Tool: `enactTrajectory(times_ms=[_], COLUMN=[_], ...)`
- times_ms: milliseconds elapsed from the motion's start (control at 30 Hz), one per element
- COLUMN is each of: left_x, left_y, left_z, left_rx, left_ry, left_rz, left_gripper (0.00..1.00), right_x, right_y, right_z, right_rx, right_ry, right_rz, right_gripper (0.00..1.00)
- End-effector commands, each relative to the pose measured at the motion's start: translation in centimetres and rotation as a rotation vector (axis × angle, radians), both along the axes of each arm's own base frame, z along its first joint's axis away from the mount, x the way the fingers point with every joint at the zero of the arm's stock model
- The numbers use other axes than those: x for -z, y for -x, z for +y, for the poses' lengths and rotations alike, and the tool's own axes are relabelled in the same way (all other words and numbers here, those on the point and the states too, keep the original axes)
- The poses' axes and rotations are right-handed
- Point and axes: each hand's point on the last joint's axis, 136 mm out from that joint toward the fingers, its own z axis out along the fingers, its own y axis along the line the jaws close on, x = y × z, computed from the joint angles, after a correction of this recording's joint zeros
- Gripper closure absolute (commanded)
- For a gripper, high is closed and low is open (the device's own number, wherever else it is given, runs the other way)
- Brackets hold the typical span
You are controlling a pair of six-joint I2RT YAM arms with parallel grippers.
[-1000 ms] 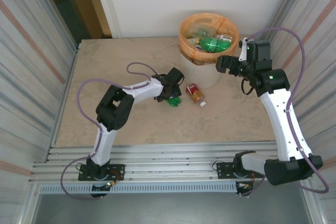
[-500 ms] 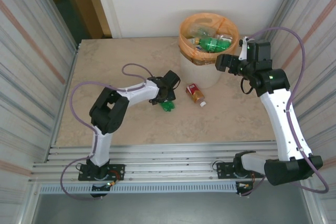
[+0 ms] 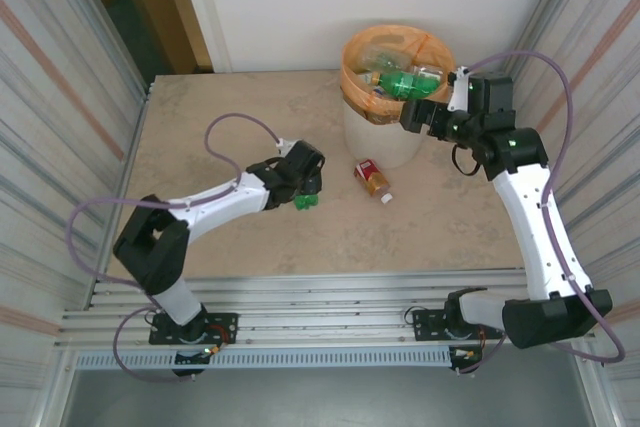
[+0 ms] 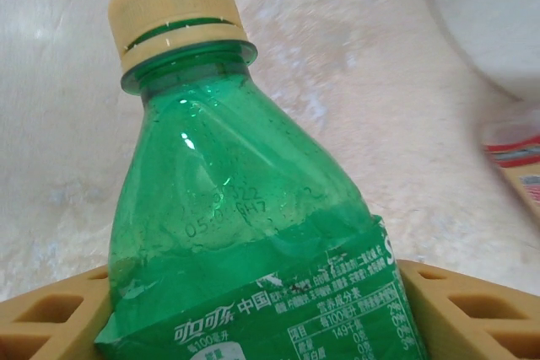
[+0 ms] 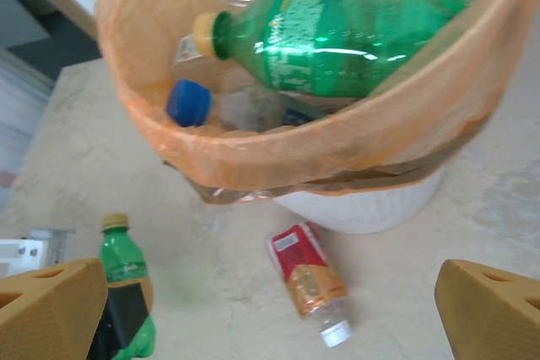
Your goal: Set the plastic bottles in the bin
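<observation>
Green bottle (image 4: 245, 233), grasped around its label by the left jaws near the middle of the table (image 3: 230, 117) and well apart from the bin (image 3: 348, 75), could squirt free if its thin wall buckles, or knock the released, empty right jaws hovering at the rim.

Bottles (image 3: 400, 82) in bin (image 3: 383, 144); right bottle (image 3: 372, 179), left bottle (image 3: 305, 202) before

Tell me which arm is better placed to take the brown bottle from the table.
Right. The right gripper is open beside the bin, near the brown bottle; the left gripper grips the green bottle.
</observation>
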Motion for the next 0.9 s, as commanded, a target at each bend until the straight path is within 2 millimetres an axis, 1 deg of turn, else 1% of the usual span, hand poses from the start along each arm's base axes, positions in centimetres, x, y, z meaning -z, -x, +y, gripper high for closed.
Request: enactTrajectory(times_ms=[0,67,167,233,300,433,533,633,767,867], left_x=[-5.6,-8.0,-11.1,-12.8,-13.9,-15.4,-16.5,-16.9,-17.2,-17.2], left_y=[-0.6,0.1,1.5,2.4,3.0,4.0,4.7,5.2,5.4,5.5], left_z=[-1.4,-2.2,-3.6,-4.4,-4.9,-5.7,-6.4,-7.0,-7.6,-7.9], left_rx=[0.121,0.182,0.281,0.333,0.364,0.408,0.44,0.476,0.498,0.514], left_ry=[0.019,0.037,0.067,0.089,0.108,0.147,0.164,0.175,0.189,0.195], left_rz=[-0.229,-0.324,-0.456,-0.534,-0.585,-0.646,-0.688,-0.701,-0.706,-0.704], left_gripper=[0.41,0.42,0.41,0.41,0.41,0.42,0.42,0.41,0.42,0.42], right_x=[-0.7,-0.7,-0.5,-0.3,-0.1,0.6,1.4,1.7,2.1,2.6], right_y=[0.1,0.4,0.8,1.1,1.3,1.5,1.6,2.0,2.4,2.4], right_z=[2.9,4.8,7.7,9.6,11.2,13.9,15.4,16.9,18.1,18.5], right_rx=[-0.119,-0.19,-0.288,-0.344,-0.389,-0.465,-0.505,-0.547,-0.578,-0.58], right_ry=[-0.136,-0.184,-0.228,-0.244,-0.258,-0.296,-0.309,-0.319,-0.313,-0.308], right_rz=[0.012,0.03,0.056,0.071,0.084,0.119,0.152,0.169,0.175,0.185], right_gripper=[0.02,0.02,0.02,0.02,0.02,0.0,0.03,0.07,0.12,0.2])
